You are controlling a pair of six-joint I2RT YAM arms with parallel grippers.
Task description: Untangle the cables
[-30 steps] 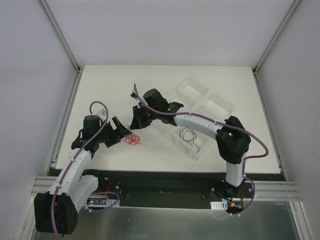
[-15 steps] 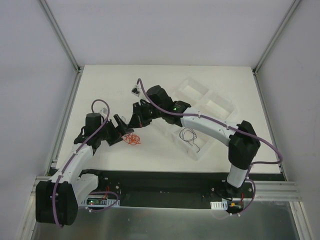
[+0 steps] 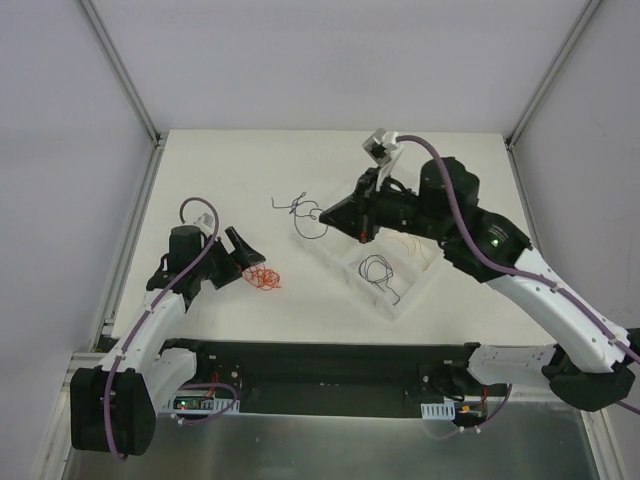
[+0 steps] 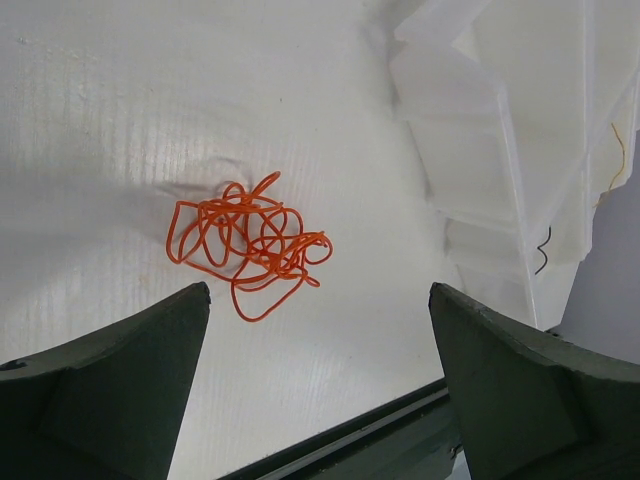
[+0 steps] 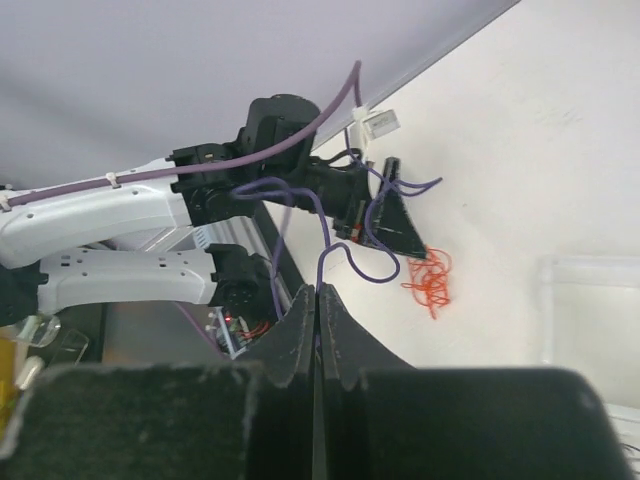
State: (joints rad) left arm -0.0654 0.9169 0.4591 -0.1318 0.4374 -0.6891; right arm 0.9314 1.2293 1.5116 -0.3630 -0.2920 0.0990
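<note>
An orange tangle of cable [image 3: 264,277] lies on the white table, just in front of my left gripper [image 3: 243,256], which is open and empty. In the left wrist view the tangle [image 4: 245,245] lies just beyond the gripper [image 4: 318,292], apart from both fingers. My right gripper [image 3: 324,213] is shut on a thin dark blue cable [image 3: 298,210] that hangs curly to its left, above the table. In the right wrist view the jaws [image 5: 317,290] are pressed together on that cable [image 5: 365,272], with the orange tangle [image 5: 430,280] beyond it.
A clear compartment tray [image 3: 400,300] stands right of centre, under my right arm. It holds a black wire [image 3: 378,270] and a tan wire [image 3: 412,243]. The tray's corner [image 4: 500,130] shows at the upper right of the left wrist view. The table's front edge runs close below the tangle.
My right gripper has lifted and swung right, away from the tangle, drawing the dark blue cable out with it. My left gripper stays by the orange tangle.
</note>
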